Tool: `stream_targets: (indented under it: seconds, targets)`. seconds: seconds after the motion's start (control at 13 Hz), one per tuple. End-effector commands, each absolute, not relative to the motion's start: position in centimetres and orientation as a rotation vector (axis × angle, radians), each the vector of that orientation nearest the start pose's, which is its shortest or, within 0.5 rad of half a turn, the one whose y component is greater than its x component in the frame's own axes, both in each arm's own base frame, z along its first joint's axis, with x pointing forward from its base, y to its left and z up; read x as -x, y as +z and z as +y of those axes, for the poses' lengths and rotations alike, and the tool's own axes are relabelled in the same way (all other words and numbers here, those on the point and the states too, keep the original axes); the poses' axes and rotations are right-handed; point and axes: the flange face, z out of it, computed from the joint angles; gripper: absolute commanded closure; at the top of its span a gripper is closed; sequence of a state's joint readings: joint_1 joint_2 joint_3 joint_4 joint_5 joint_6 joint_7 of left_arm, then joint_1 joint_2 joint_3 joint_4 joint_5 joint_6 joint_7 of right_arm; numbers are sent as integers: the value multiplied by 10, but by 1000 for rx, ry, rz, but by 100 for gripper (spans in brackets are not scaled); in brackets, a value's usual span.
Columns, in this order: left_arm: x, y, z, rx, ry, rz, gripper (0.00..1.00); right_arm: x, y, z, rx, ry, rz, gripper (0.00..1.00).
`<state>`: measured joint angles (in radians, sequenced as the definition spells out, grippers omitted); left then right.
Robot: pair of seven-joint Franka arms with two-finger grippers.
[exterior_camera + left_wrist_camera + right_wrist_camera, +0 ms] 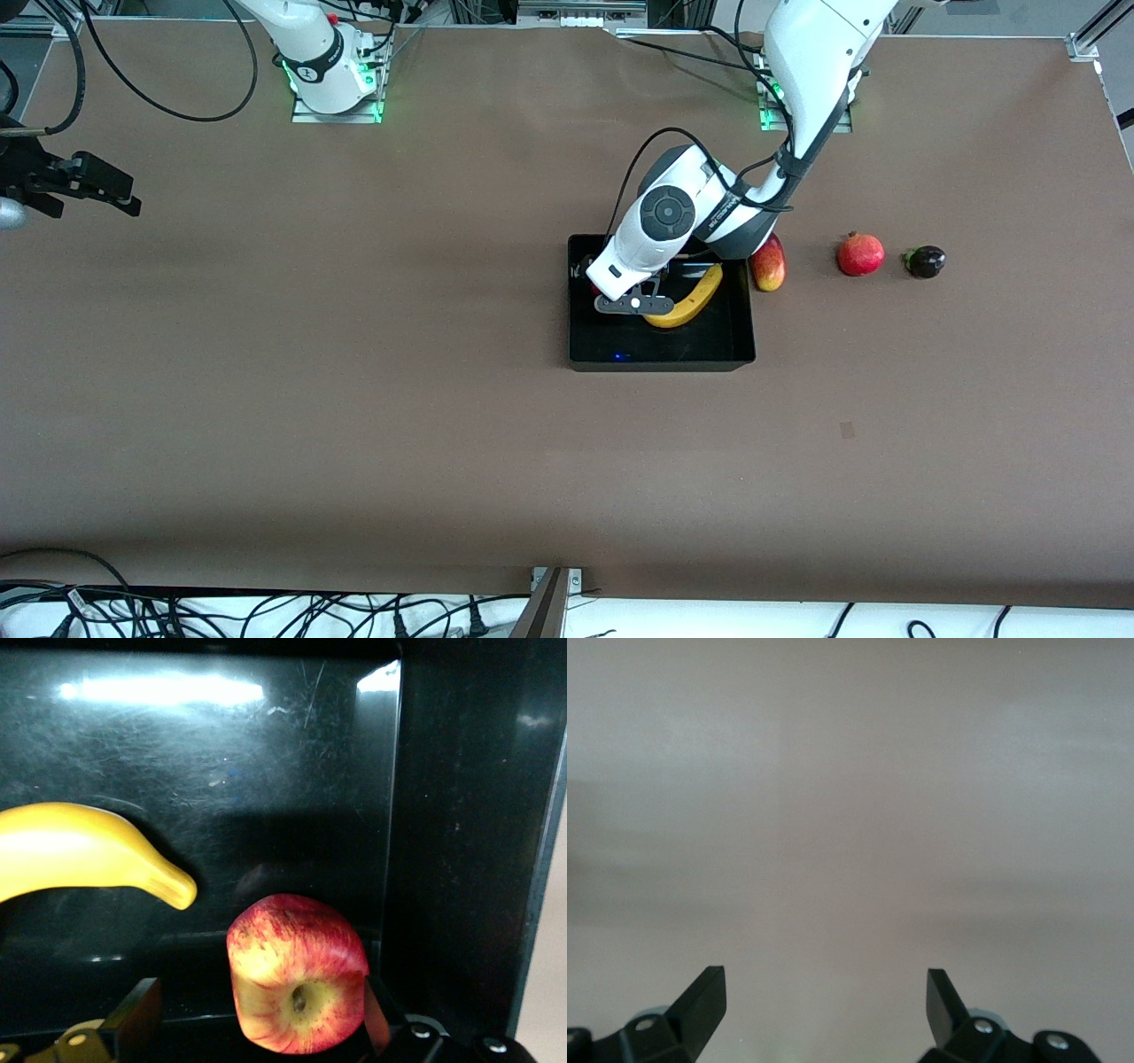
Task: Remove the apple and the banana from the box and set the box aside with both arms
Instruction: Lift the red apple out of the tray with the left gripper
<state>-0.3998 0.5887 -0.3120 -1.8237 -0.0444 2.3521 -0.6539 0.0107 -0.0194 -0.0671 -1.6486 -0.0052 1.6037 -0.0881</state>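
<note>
Where the brown surface (354, 399) lies nearest the front camera it carries only a small dark patch (847, 430). Farther from that camera sits the box (660, 354), a glossy black open tray. Inside it the banana (691, 301) lies curved across the floor, and the apple (297, 974) rests in a corner close to the tray's wall, near the banana's tip but apart from it. The left gripper (631, 304) is down inside the box; its jaws stand wide, one finger (376, 1014) touching the apple's side and the other well clear, so the fruit is not clamped. Just beside the box, toward the left arm's end of the surface, an oblong red-yellow fruit (768, 264) lies partly under the arm. A crowned red pomegranate (860, 253) and a small dark fruit (925, 261) follow in a row toward that same end. The right gripper (97, 186) waits over bare surface at the right arm's end, its jaws wide and holding nothing.
</note>
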Motion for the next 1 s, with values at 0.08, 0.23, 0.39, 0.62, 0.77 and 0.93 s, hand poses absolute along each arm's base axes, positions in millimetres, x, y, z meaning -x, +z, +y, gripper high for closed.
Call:
stream_targets:
  seconds: [0.08,0.23,0.39,0.62,0.77,0.93]
  targets:
    - [-503,214,-422,3278,205,-35,0,-554,599,-40,3130,-13,-16,0]
    - [-500,210,-426,3279,208,-28,0,-556,596,-40,3132,-16,-16,0]
    - [-499,201,-428,3289,198,-25,0,-562,594,-41,3136,-46,-16,0]
    - [-491,192,-439,3300,184,-4,0,-566,589,-52,3138,-59,13,0]
    - [-494,194,-435,3294,173,12,0,-569,587,-58,3138,-80,31,0]
    - [-495,196,-434,3292,174,6,53,-571,585,-62,3139,-85,40,0]
